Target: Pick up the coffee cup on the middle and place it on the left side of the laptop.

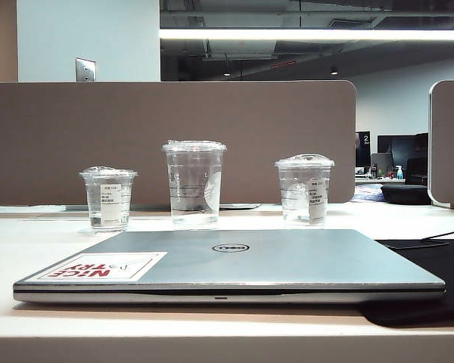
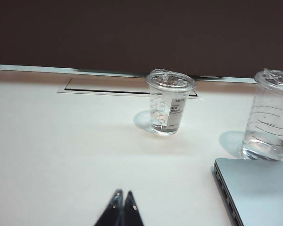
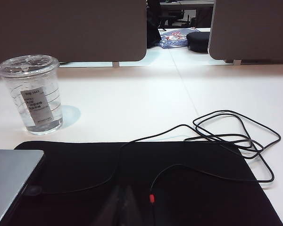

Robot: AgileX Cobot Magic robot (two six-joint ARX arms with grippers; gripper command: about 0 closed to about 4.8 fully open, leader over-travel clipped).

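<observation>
Upright, lidded coffee cup (image 1: 194, 182) stands behind laptop (image 1: 234, 266); left hand (image 2: 122, 203) and right hand (image 3: 123, 200) held apart.

black tapered fingertips (image 2: 123, 209) (glossy), pointed

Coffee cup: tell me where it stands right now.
In the exterior view the tall clear plastic coffee cup with dark lines stands mid-table behind the closed silver-grey Dell laptop, between two shorter domed-lid clear cups.
</observation>
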